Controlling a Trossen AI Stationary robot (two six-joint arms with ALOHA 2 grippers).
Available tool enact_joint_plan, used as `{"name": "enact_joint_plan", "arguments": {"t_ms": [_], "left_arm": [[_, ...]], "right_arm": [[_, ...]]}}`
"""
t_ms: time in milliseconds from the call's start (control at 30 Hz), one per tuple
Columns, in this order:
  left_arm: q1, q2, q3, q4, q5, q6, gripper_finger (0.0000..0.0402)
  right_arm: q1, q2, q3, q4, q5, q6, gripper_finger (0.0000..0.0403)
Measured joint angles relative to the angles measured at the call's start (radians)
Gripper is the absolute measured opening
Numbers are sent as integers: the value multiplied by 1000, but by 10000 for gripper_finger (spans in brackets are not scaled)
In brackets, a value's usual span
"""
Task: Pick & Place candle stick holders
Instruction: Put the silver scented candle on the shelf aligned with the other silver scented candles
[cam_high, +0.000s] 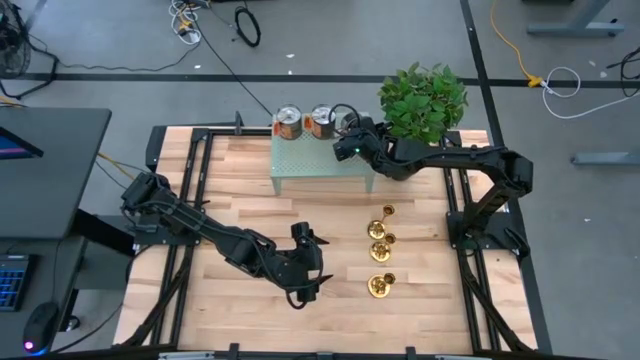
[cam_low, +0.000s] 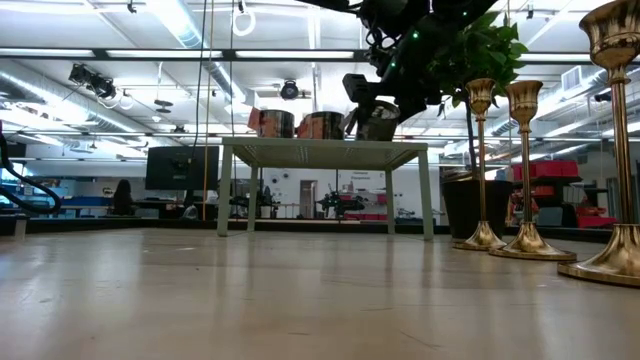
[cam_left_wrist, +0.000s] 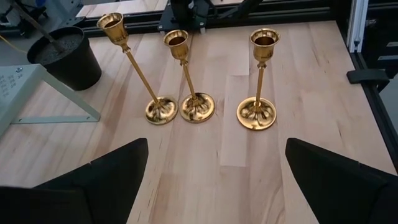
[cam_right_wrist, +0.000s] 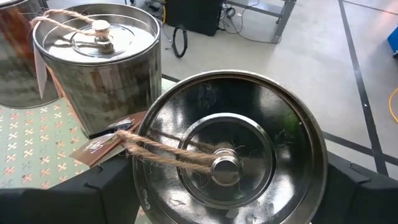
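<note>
Three gold candle stick holders (cam_high: 381, 248) stand upright on their round bases in a row on the wooden table, right of centre. They also show in the left wrist view (cam_left_wrist: 186, 74) and the low view (cam_low: 524, 170). My left gripper (cam_high: 312, 268) is open and empty, left of them, with its fingers pointing toward them (cam_left_wrist: 214, 186). My right gripper (cam_high: 347, 140) is at the far side, over a small pale green table (cam_high: 320, 168), shut on a silver tin can (cam_right_wrist: 230, 155). My right gripper pinches the tin can's round side wall just under the lid rim (cam_right_wrist: 146, 186), one finger on each side. The fingers come slanting down from the table's right. The can's bottom (cam_low: 378, 136) is at the small table's top; I cannot tell whether it is lifted.
Two more silver cans (cam_high: 288, 122) (cam_high: 322, 122) with twine on their lids stand on the small green table, left of the held one. A potted green plant (cam_high: 422, 100) stands at the far right. Bare wood lies between my left gripper and the holders.
</note>
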Motion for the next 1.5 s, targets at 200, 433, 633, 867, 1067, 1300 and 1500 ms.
{"name": "enact_joint_plan", "arguments": {"t_ms": [200, 433, 633, 867, 1067, 1300, 1500], "left_arm": [[0, 0, 0, 5, 0, 0, 390], [0, 0, 0, 5, 0, 0, 390], [0, 0, 0, 5, 0, 0, 390], [0, 0, 0, 5, 0, 0, 390], [0, 0, 0, 6, 0, 0, 390], [0, 0, 0, 8, 0, 0, 390], [0, 0, 0, 11, 0, 0, 390]], "right_arm": [[-8, -2, 0, 1, -18, -11, 335], [-16, -4, 35, -50, -32, -28, 335], [-39, -5, 84, -120, -95, -26, 335], [-74, -5, 101, -162, -184, -30, 335], [-102, -5, 102, -160, -216, -34, 335], [-125, -6, 103, -146, -259, -52, 335], [-129, -5, 134, -180, -265, -61, 335]]}}
